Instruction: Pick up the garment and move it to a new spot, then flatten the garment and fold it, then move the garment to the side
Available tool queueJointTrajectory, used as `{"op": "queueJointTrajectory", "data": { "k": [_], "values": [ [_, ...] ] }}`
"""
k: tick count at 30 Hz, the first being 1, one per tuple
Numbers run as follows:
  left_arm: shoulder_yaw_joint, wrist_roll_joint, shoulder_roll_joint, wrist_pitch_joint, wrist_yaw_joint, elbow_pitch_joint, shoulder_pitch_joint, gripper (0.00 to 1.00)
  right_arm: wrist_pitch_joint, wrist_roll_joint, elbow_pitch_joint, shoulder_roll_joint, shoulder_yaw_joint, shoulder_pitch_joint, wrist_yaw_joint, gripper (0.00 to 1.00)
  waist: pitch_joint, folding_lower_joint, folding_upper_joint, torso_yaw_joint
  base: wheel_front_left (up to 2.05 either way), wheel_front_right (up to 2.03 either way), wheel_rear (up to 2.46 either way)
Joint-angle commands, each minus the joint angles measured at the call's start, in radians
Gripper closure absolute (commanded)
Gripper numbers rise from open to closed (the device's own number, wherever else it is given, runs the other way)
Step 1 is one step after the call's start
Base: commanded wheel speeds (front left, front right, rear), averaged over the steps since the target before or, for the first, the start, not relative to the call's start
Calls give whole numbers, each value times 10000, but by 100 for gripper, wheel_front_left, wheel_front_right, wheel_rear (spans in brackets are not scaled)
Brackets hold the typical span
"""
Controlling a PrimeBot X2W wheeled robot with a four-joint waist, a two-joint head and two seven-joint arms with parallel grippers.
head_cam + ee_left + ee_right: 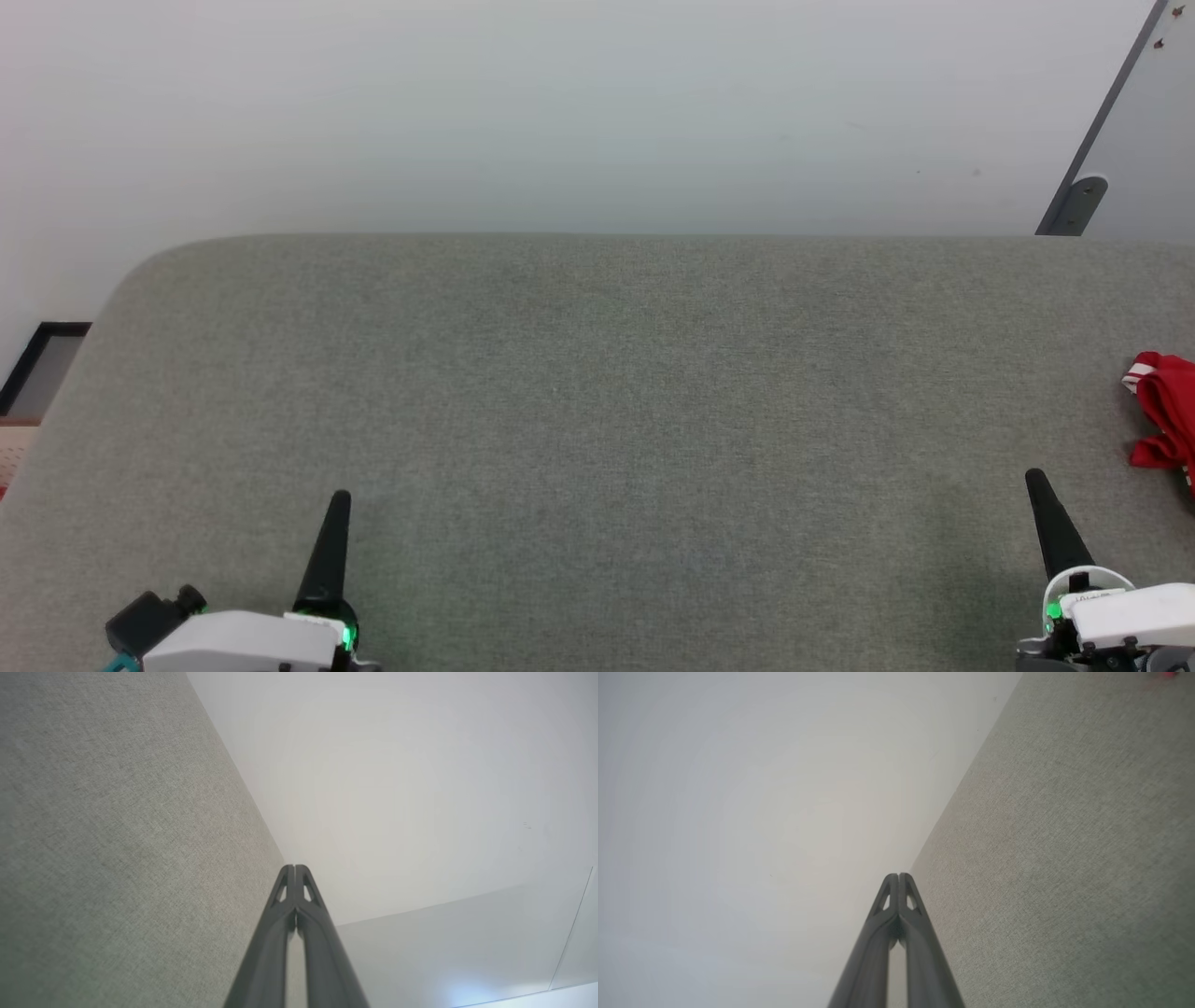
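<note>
lying bunched in a red heap with a strip of white-striped trim on its upper left, the garment (1165,411) sits at the far right edge of the head view, on the grey fabric-covered counter (597,392); part of it is cut off by the picture's edge, so its lettering and full shape cannot be made out. the rest of the counter's surface is bare grey weave, with a rounded corner at the upper left and a pale wall (560,112) behind it.

the left hand (338,499) rises from the lower left, its dark fingers pressed together into one thin point, gripping nothing. in the left wrist view those fingers (280,933) meet tip to tip, with the counter's fabric on one side and the wall on the other.

the right hand (1034,478) stands at the lower right, likewise closed and empty, its tip near the garment but apart from it, with bare fabric between them. in the right wrist view its fingers (924,952) touch at the tips, and a small red blur in the top right corner is too smeared to identify.

a dark frame (42,364) shows past the counter's left edge, and a grey panel (1144,131) with a rounded bracket leans at the upper right.
</note>
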Motion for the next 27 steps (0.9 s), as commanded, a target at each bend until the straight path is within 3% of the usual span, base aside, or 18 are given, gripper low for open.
{"op": "queueJointTrajectory", "data": {
  "k": [1, 27],
  "values": [
    [55, -221, 3, 57, -2, -38, -196, 100, 42, 215, -31, 11, -46, -244, -8, 100, 0, 0, 0, -5, 0, 0, 0],
    [291, -2091, -136, 659, -2, 275, -562, 100, 465, 1968, 270, 305, -187, -448, -11, 100, 6, 0, 0, -87, 0, 0, 0]
  ]
}}
